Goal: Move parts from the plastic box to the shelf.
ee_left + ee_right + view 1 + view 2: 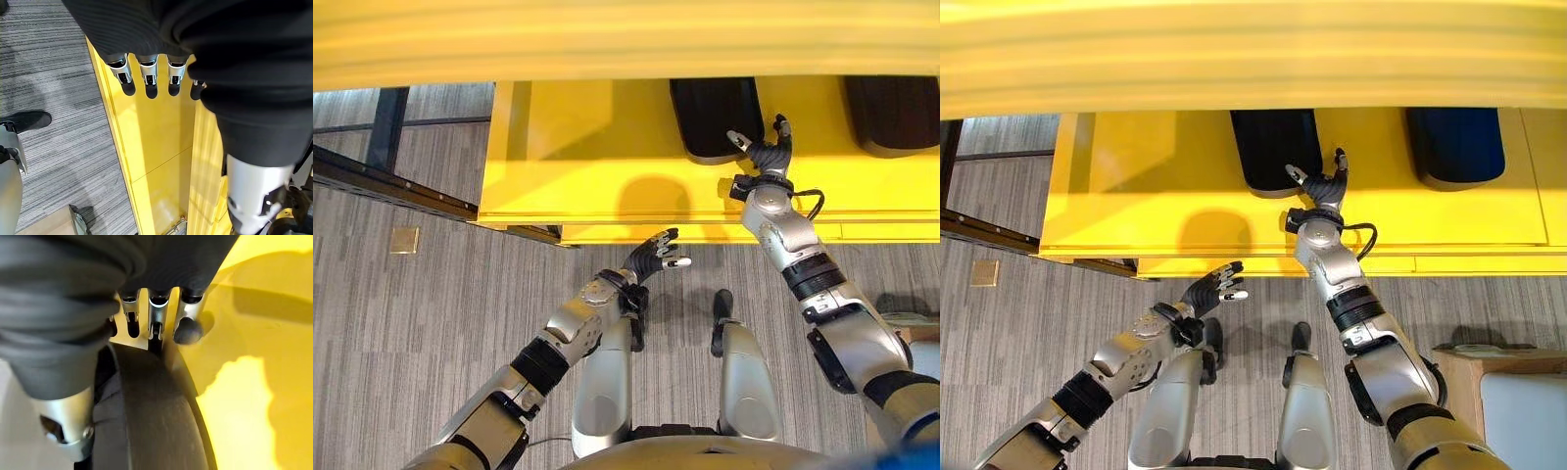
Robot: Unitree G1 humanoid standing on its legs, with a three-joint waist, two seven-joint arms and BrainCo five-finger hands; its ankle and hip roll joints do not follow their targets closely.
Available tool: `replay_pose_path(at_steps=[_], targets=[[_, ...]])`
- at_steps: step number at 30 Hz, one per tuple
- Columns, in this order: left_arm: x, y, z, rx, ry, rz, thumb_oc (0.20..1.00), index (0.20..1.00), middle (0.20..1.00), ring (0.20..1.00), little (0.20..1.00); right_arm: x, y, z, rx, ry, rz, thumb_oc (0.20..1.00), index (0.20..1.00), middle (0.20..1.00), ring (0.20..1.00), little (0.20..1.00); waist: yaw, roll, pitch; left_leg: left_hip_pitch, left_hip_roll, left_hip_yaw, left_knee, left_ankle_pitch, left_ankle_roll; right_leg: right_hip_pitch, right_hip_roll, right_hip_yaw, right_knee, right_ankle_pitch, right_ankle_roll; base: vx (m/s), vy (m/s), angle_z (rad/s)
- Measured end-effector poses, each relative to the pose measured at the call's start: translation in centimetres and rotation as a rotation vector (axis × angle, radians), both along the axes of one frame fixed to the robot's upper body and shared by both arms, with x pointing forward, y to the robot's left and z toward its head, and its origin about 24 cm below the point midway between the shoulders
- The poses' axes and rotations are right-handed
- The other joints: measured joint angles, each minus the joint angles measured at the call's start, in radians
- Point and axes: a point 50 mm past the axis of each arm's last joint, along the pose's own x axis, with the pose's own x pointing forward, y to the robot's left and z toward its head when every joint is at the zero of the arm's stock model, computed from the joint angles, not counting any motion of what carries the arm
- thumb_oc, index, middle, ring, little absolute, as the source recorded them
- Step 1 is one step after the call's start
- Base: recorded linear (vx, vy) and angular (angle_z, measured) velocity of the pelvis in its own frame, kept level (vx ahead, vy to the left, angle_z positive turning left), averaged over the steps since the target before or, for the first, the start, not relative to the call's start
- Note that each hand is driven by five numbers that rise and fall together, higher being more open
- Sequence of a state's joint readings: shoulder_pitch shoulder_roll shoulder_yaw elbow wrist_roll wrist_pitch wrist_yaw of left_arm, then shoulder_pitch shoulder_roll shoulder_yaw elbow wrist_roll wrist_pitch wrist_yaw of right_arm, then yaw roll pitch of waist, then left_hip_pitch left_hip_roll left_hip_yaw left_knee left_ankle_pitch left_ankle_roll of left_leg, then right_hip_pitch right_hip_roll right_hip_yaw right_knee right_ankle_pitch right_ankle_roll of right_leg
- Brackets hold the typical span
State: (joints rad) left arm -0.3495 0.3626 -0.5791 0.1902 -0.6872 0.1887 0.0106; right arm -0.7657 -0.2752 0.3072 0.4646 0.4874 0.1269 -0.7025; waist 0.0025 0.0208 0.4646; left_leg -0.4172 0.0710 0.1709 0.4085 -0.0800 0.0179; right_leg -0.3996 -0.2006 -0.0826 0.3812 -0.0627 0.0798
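A yellow shelf point(587, 166) carries two black curved parts. My right hand point(766, 155) reaches onto the shelf at the front right corner of the nearer black part point(715, 117), fingers straight and spread, thumb pointing towards the part. In the right wrist view that part point(156, 421) lies right under the hand and the fingertips point(188, 328) extend past its edge onto the yellow board, curled round nothing. The second black part point(891, 113) lies further right. My left hand point(651, 259) hovers over the floor just before the shelf's front edge, fingers relaxed and empty.
A yellow upper board point(626, 39) overhangs the shelf. A dark metal frame point(391, 176) runs along the floor at the left, near a small brass floor plate point(404, 240). A pale box on a wooden stand point(1518, 411) sits at the lower right.
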Motion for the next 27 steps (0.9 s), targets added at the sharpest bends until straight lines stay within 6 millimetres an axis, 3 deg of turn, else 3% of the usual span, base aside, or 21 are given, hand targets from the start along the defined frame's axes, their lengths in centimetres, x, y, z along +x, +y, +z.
replay_pose_path(at_steps=[8,27], targets=[[-0.4,0.2,-0.6,-0.003,0.017,0.02,1.0,1.0,1.0,1.0,1.0,-0.9,1.6,-0.5,0.014,-0.015,0.081,1.0,1.0,1.0,1.0,1.0,-0.016,-0.001,0.0,0.0,0.008,0.013,0.014,-0.01,0.001,-0.007,0.008,0.017,0.007,-0.002,0.0,0.0,0.006,-0.07],[-0.6,0.3,-0.8,-0.009,0.014,0.034,1.0,1.0,1.0,1.0,1.0,-1.8,2.5,-1.1,-0.027,-0.034,0.19,1.0,1.0,1.0,1.0,1.0,-0.019,-0.001,0.0,0.001,0.017,0.011,0.016,-0.014,-0.01,-0.007,0.018,0.017,0.012,-0.004,-0.003,0.0,0.0,0.0]])
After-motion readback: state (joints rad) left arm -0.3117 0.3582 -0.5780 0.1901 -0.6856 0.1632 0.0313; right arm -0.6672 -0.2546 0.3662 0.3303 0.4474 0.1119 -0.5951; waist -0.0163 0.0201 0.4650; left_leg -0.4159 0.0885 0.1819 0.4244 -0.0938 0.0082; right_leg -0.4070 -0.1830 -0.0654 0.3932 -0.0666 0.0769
